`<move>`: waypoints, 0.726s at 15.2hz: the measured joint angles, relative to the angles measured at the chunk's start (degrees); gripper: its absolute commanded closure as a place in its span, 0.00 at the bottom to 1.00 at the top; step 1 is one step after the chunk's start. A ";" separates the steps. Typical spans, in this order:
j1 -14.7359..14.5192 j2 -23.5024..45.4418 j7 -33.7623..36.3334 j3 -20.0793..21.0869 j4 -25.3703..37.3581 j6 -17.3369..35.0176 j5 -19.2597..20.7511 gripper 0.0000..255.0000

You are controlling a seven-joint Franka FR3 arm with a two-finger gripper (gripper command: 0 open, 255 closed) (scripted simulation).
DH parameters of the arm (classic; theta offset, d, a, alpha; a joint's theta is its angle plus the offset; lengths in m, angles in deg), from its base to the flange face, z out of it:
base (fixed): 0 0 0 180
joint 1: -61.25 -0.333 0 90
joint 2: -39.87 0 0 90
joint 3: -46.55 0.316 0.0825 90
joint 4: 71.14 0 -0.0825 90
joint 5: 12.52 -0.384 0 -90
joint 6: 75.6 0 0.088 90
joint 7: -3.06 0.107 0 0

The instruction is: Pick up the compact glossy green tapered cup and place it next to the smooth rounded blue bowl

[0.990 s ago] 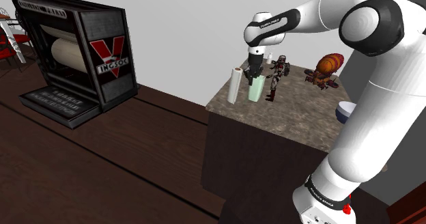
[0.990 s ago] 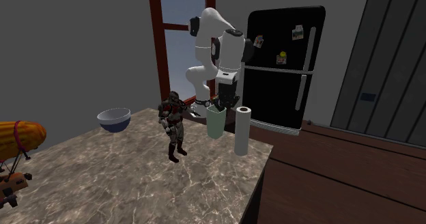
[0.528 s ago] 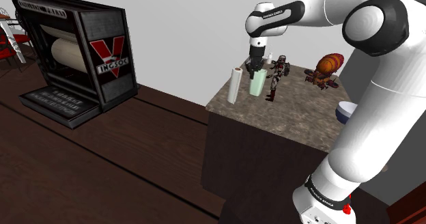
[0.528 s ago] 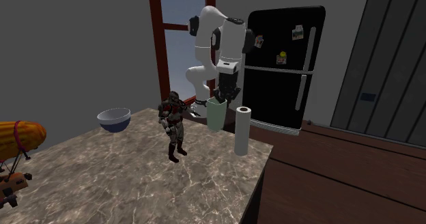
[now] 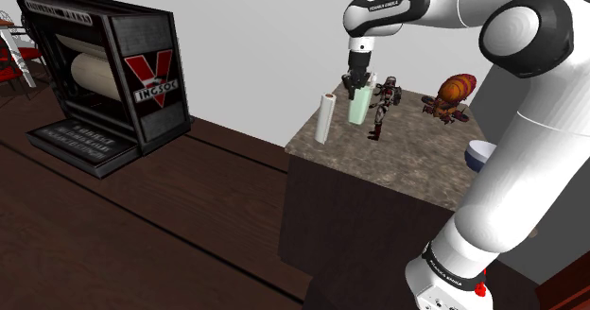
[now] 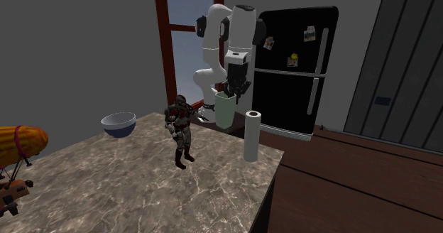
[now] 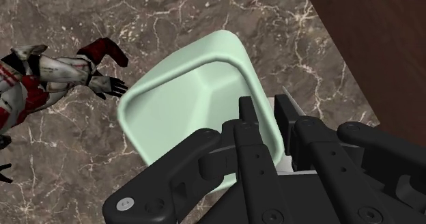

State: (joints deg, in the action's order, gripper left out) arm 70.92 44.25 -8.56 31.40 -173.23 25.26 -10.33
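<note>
Overhead, hand [image 5: 358, 87] points straight down, pinching rim of pale green cup [image 5: 357, 111].

In the shoulder view the white arm [image 5: 515, 166] is seen going up from 5 o'clock to a big dark elbow [image 5: 520, 25] at 2 o'clock. From there it is bent over toward 9 o'clock and ends at the wrist [image 5: 378, 6], at 1 o'clock. The gripper [image 5: 358, 83] is hung under the wrist and is pointed straight down, to 6 o'clock. In the second exterior view the arm is seen standing tall at 12 o'clock, with the gripper [image 6: 233, 88] pointed down below it. In the wrist view the two black fingers [image 7: 248, 117] are closed on one wall of the cup [image 7: 198, 100], one inside and one outside.
</note>
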 measured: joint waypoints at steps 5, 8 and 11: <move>0.06 -0.08 -0.26 -0.06 3.81 -3.87 0.02 1.00; 0.04 -0.14 -0.31 -0.04 6.03 -6.16 0.02 1.00; 0.11 0.08 -0.53 -0.10 8.65 -8.56 -0.04 1.00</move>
State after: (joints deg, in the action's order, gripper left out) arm 71.03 44.33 -9.09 31.31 -164.58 16.70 -10.37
